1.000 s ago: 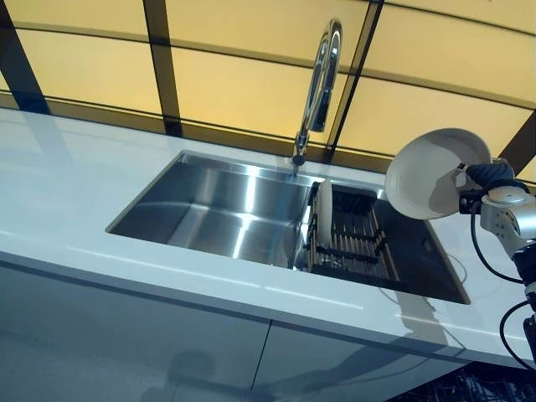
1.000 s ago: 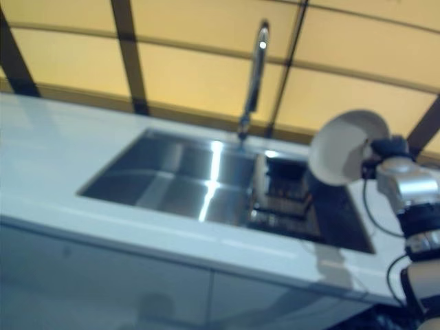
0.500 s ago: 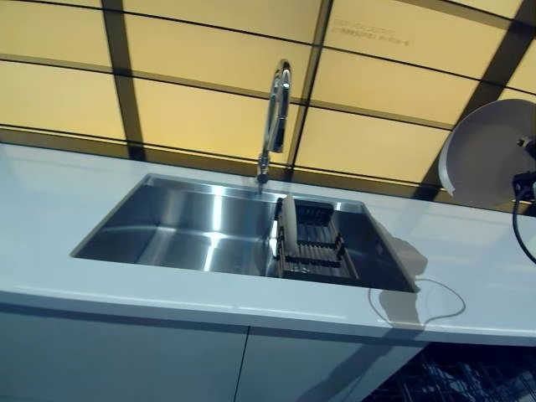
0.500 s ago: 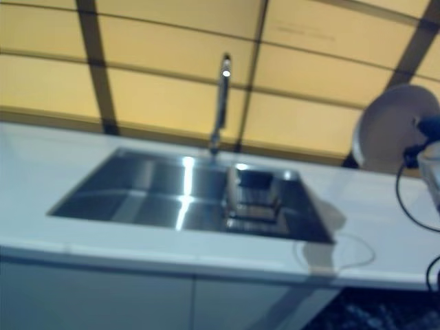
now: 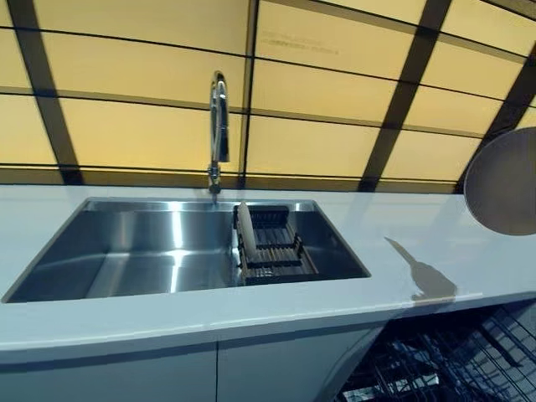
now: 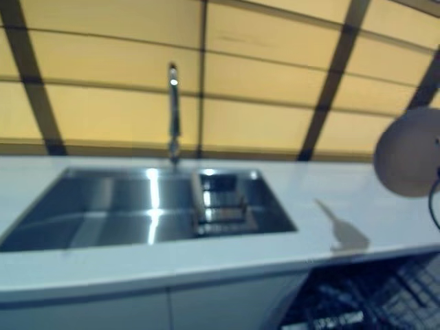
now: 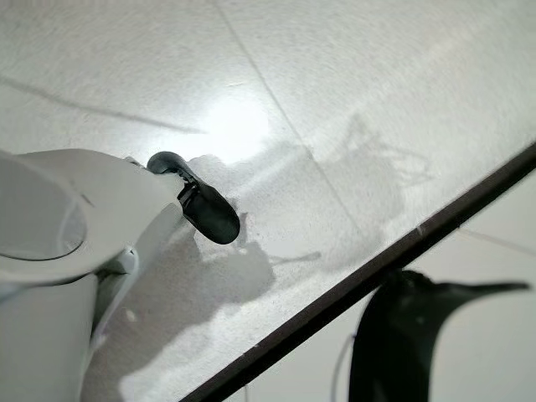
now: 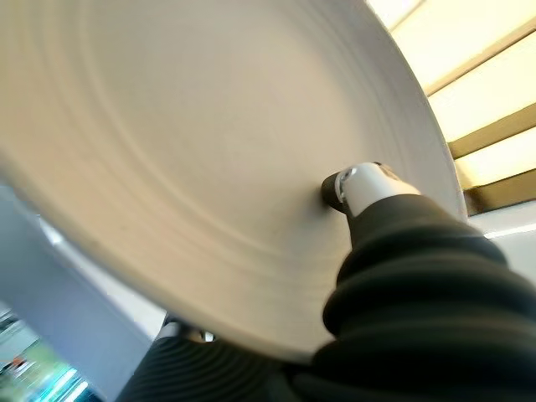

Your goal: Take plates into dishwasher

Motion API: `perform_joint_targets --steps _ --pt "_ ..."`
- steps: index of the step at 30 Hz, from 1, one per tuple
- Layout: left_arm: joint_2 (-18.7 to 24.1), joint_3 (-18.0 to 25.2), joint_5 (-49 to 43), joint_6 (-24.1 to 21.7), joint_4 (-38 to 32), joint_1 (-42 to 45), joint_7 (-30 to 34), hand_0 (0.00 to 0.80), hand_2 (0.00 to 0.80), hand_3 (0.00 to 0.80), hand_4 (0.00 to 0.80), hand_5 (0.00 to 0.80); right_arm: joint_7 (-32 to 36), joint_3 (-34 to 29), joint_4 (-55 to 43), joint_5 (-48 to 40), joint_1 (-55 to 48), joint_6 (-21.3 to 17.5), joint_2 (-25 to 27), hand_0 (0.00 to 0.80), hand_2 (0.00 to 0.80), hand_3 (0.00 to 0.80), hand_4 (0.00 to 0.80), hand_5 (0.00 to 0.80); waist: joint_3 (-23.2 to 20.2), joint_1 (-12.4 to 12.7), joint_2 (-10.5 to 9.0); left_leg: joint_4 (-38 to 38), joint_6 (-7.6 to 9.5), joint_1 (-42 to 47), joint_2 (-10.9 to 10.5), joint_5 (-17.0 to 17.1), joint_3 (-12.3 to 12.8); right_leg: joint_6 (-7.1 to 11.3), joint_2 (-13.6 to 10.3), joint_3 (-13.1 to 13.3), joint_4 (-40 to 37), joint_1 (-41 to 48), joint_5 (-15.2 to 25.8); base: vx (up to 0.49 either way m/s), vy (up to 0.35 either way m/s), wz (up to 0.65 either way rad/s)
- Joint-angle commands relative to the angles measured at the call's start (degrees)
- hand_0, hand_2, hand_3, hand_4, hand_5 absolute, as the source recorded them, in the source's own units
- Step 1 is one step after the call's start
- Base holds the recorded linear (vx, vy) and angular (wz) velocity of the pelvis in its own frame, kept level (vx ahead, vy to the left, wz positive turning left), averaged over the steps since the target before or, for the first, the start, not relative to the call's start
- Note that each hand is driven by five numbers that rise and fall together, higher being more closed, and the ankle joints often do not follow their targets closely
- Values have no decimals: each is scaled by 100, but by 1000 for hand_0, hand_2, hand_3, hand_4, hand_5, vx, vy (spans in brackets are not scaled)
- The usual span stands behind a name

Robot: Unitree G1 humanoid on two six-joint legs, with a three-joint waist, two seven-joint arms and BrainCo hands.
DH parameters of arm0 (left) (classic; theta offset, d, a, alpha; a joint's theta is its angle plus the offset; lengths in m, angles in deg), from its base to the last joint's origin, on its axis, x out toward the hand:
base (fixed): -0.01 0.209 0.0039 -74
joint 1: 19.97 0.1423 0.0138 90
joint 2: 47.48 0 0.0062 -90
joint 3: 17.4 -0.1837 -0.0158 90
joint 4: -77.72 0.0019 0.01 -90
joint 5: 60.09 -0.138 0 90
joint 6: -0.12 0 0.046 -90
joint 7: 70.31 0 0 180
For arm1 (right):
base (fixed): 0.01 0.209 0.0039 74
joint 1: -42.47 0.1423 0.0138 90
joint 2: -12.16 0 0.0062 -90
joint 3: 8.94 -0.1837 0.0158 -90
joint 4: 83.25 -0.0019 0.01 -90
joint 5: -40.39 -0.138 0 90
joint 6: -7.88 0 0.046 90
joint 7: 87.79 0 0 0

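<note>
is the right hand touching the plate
Touching. The right wrist view shows the right hand with a dark fingertip pressed against the plate, no gap between them.

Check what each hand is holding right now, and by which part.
Right hand pinches the round white plate at its rim, thumb on the face. Left hand holds nothing.

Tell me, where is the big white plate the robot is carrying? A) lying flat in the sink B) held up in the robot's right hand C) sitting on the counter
B: the plate is up in the air at the right, pinched by the right hand.
</note>
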Motion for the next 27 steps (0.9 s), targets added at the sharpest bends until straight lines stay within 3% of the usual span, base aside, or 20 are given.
perform_joint_targets --steps 1,11,16,21,25,27 --pt "173 -121 -467 -45 325 -262 70 0 0 0 0 0 106 -369 -252 414 82 -466 501 800 800 800 800 800 140 -29 16 177 363 127 -191 -669 -259 454 54 -108 46 182 -313 -4 -22 -9" --pt "200 -33 -558 -117 377 -314 69 0 0 0 0 0 448 -1840 -506 664 -1793 -895 464 800 800 800 800 800 226 -335 67 162 376 106 -156 -683 -95 463 122 63 62 24 -284 -7 -37 -14" --pt "195 50 -625 -153 423 -335 102 0 0 0 0 0 553 -2822 -662 792 -3086 -1332 181 800 800 800 800 800 319 -512 136 154 371 75 -141 -686 -2 435 160 139 60 -50 -295 -32 -40 -10" --pt "186 79 -676 -161 450 -350 136 0 0 0 0 0 573 -3079 -853 891 -3446 -1377 37 800 800 800 800 800 328 -548 155 160 372 84 -146 -701 25 425 170 164 64 -64 -306 -2 -14 -8" --pt "112 177 -750 -224 457 -313 135 0 0 0 0 0 314 -3358 -1302 1555 -4087 -1797 -383 800 800 800 800 800 367 -698 239 142 362 99 -162 -709 84 409 204 230 67 -97 -324 0 0 0" --pt "106 191 -758 -242 468 -312 139 0 0 0 0 0 176 -3441 -1559 1705 -4260 -1801 -541 800 800 800 800 800 379 -731 262 138 361 98 -164 -709 101 410 209 246 76 -122 -323 0 0 0"
